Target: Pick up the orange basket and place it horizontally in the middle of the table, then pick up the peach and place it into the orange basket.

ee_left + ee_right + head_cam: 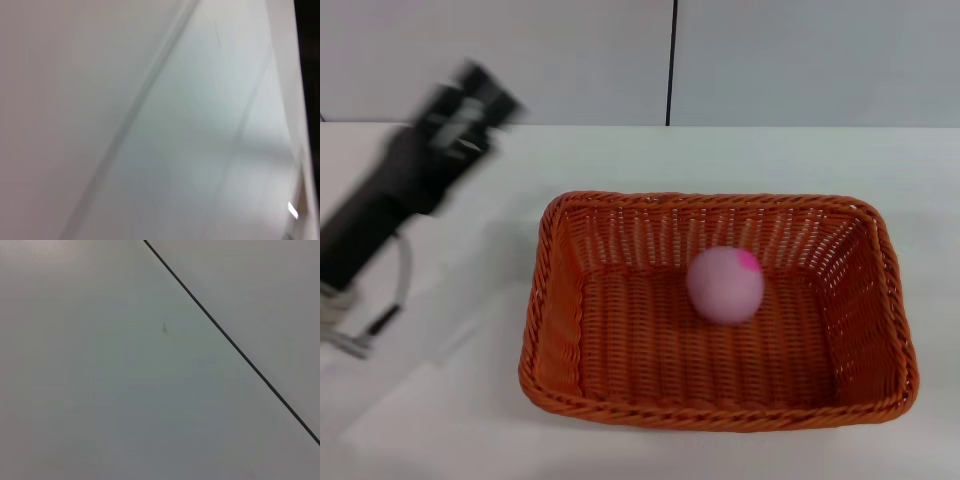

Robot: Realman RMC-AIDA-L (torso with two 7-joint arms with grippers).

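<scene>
Orange wicker fills the lower centre of the head view: the basket (620, 400) lies with its long side across the frame, flat on the table (720, 160), roughly mid-table though a little toward the lower right of the picture. The peach (725, 285) sits inside it, on the woven floor just right of centre, its darker pink tip turned to the upper right. By that showing I judge both steps done: basket laid horizontally, fruit in it. Nothing seems left but to clear my arms away.

My left gripper (480, 95) is at the upper left of the head view, raised above the table and well apart from the basket, holding nothing; it is blurred, and I cannot tell how its fingers stand. My right gripper does not show in any view.

The table is plain white, and I see nothing else lying on it. Behind it a pale wall runs along the top of the frame, split by a dark vertical seam (671, 60).
</scene>
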